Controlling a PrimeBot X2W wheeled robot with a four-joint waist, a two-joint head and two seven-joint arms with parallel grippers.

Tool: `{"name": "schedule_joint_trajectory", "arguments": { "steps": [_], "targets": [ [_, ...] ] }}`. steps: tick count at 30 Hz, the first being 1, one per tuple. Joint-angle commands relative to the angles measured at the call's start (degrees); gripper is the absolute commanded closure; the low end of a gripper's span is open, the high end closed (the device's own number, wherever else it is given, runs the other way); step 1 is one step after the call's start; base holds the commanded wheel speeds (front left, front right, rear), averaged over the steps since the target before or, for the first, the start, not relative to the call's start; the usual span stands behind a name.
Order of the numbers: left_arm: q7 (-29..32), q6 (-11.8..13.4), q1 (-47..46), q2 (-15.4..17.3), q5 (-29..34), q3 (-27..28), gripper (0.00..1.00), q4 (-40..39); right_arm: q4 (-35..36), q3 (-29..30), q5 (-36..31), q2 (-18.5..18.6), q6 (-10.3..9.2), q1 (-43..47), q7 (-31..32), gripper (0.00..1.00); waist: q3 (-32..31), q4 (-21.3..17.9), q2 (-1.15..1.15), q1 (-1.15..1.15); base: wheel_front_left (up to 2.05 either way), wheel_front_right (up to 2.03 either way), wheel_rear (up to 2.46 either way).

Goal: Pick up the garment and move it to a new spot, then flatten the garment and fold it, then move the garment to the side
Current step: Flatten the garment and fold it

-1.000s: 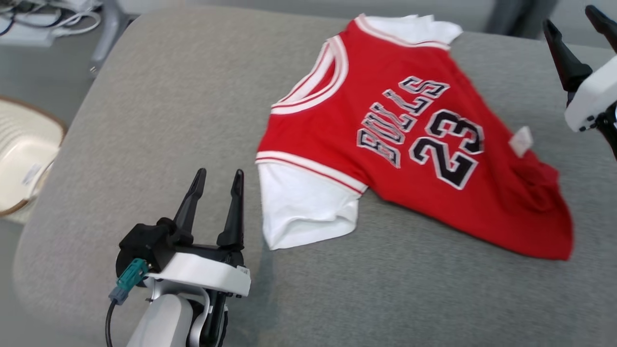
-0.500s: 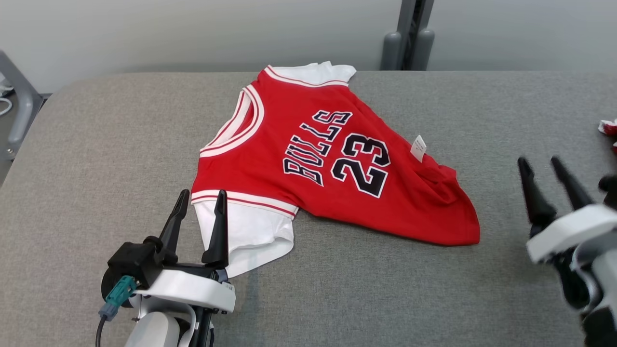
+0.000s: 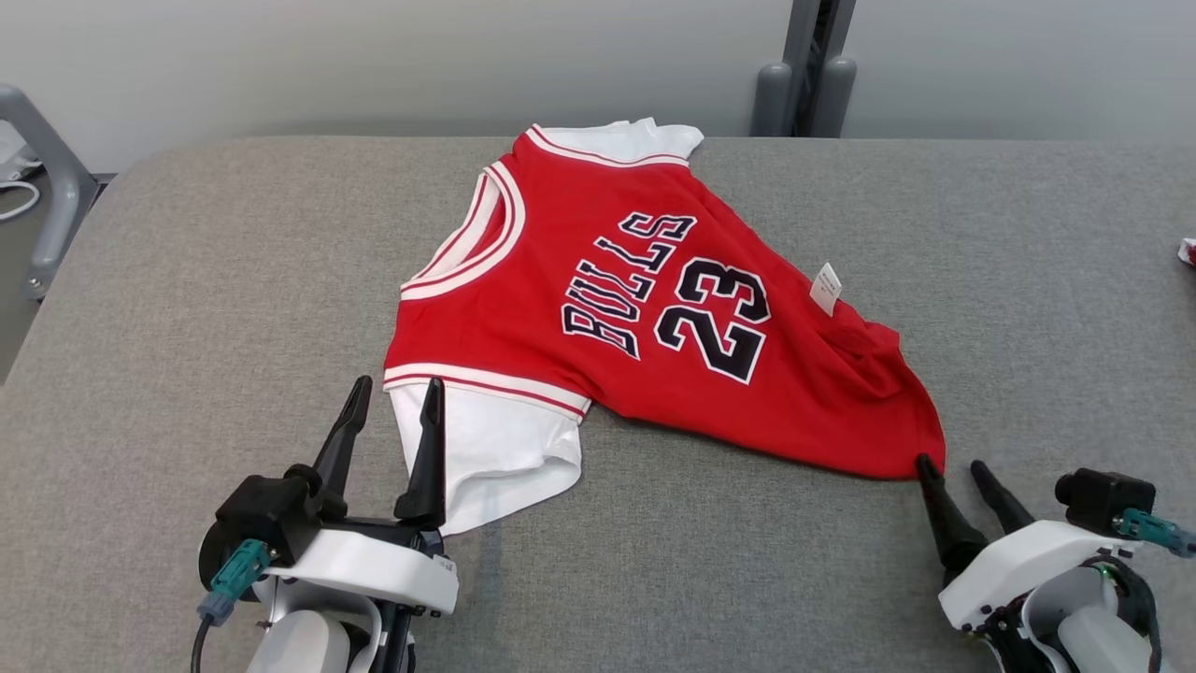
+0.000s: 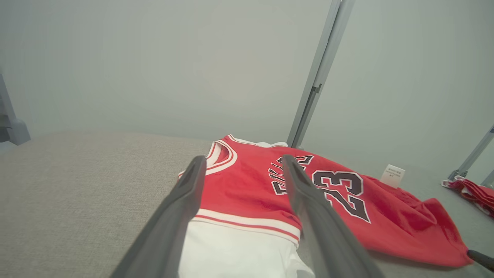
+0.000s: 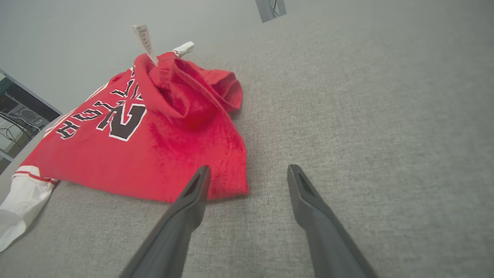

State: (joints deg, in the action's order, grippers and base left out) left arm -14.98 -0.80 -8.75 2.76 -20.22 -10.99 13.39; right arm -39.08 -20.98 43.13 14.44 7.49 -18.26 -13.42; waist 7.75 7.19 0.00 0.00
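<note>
Grey cloth covers the table (image 3: pixel 234 280), with a pale wall and a grey post (image 3: pixel 804 65) behind. Low at the near edge, the left gripper (image 3: pixel 398 383) has its fingers spread and holds nothing; the jersey's white sleeve (image 3: pixel 486 458) lies between and beyond them, but contact cannot be judged. The right gripper (image 3: pixel 949 463) is likewise spread and empty, one fingertip (image 5: pixel 200 173) at the hem corner, the other over bare cloth. Between the two, the red jersey (image 3: pixel 598 299) lies face up mid-table, neck toward the robot's left, "BULLS 23" showing, its hem end rumpled. A white tag (image 3: pixel 826 286) stands up from the rumple. Another red scrap (image 4: pixel 467 189) lies well apart at the far right.
</note>
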Motion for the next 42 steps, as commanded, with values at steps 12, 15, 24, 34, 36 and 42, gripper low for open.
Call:
{"name": "schedule_joint_trajectory", "arguments": {
  "steps": [12, 15, 24, 34, 36, 42],
  "targets": [
    [-0.2, 0.1, 0.0, 0.3, 0.4, 0.6, 0.00, 0.6, 4.2, -3.6, 6.4, 1.5, 0.00, -3.0, -0.6, 1.00, -1.0, 0.9, 0.00, 0.00, 0.00, 0.00, 0.00],
    [-0.2, 0.1, 0.7, 0.3, 0.1, 0.7, 0.00, 0.6, 7.8, -3.7, 6.4, 2.8, 0.00, -4.1, -1.2, 1.00, -2.1, 0.6, 0.00, 0.00, 0.00, 0.00, 0.00],
    [-0.2, 0.5, 2.7, 0.3, -0.4, 0.9, 0.00, 0.2, 19.6, -1.2, 3.8, 5.8, 0.00, -6.7, 0.6, 1.00, -5.0, -0.7, 0.00, 0.00, 0.00, 0.00, 0.00],
    [-0.2, 0.8, 3.1, 0.3, -1.0, 0.8, 0.00, -0.6, 22.3, -4.0, 6.2, 2.3, 0.00, 4.2, 14.5, 1.00, -4.5, -1.0, 0.00, 0.00, 0.00, 0.00, 0.00],
    [-0.2, 0.6, 3.1, 0.3, -0.8, 0.9, 0.00, -0.5, 22.2, -5.6, 7.0, 1.6, 0.00, 6.4, 16.5, 1.00, -4.3, -1.2, 0.00, 0.00, 0.00, 0.00, 0.00],
    [-0.2, 0.4, 2.5, 0.3, -0.5, 1.1, 0.00, -0.1, 21.1, -11.4, 7.8, 1.3, 0.00, 9.9, 20.2, 1.00, -3.9, -1.6, 0.00, 0.00, 0.00, 0.00, 0.00]
  ]
}}
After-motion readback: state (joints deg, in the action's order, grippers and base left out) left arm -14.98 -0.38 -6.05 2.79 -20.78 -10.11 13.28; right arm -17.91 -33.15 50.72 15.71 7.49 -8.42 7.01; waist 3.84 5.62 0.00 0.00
